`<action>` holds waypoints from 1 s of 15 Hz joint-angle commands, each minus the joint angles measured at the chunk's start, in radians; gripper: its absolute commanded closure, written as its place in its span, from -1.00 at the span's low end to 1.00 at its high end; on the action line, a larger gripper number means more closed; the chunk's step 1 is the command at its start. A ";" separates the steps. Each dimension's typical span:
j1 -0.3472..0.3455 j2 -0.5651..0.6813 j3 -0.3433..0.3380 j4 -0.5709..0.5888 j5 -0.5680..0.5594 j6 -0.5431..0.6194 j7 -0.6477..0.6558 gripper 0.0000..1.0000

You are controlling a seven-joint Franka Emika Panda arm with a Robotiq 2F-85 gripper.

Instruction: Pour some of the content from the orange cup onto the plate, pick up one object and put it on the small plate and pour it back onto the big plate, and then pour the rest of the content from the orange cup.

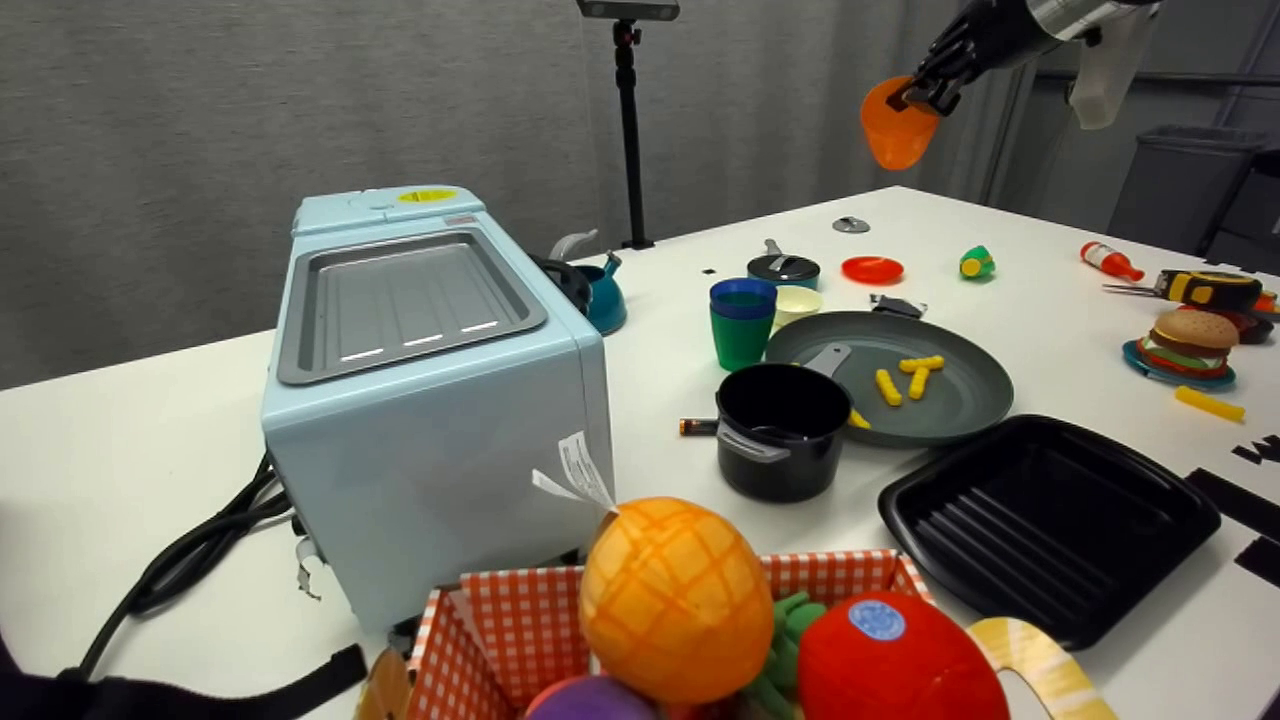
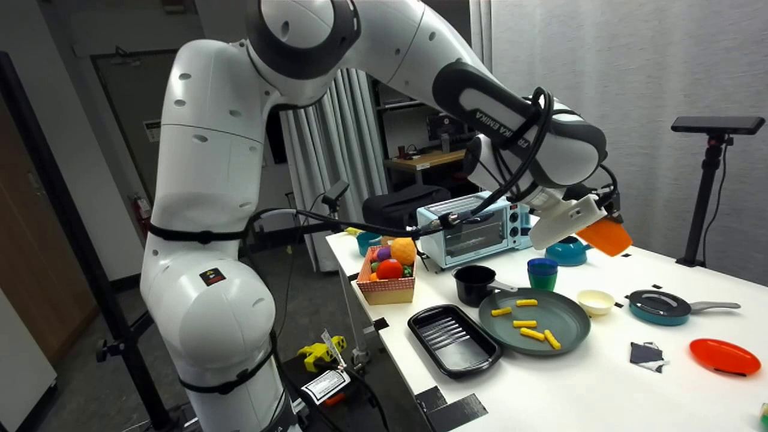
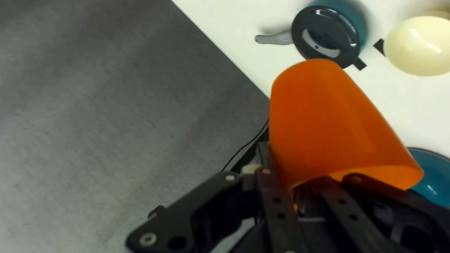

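High above the far part of the table, my gripper [image 1: 915,98] is shut on the wall of the orange cup [image 1: 898,130]. In the wrist view one finger [image 3: 266,158] lies outside the orange cup [image 3: 327,119], and the other reaches inside its rim. The cup is tilted; its inside is hidden, so I cannot tell what it holds. Several yellow pieces of the content [image 2: 528,333] lie on the big plate [image 2: 564,321], well below and apart from the gripper. The small bowl [image 2: 596,302], pale yellow, stands beside the big plate with nothing visible in it.
Stacked blue and green cups [image 1: 743,325] and a black pot [image 1: 783,430] crowd the big plate. A black tray [image 1: 1050,530] touches or nearly touches its near side. A light blue toaster oven [image 2: 474,228], a teal kettle [image 2: 567,252] and a lidded pan [image 2: 660,307] stand around.
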 commanded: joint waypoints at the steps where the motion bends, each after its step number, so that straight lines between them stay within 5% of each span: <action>1: -0.222 0.164 0.173 0.238 -0.015 0.247 0.062 0.94; 2: -0.273 0.212 0.207 0.288 0.009 0.304 0.041 0.94; 3: -0.352 0.248 0.246 0.300 0.203 0.342 -0.173 0.94; 4: -0.313 0.320 0.189 0.377 0.123 0.417 -0.032 0.94; 8: -0.276 0.520 0.036 0.539 0.195 0.670 0.046 0.94; 15: -0.282 0.706 -0.060 0.835 0.207 1.022 0.309 0.94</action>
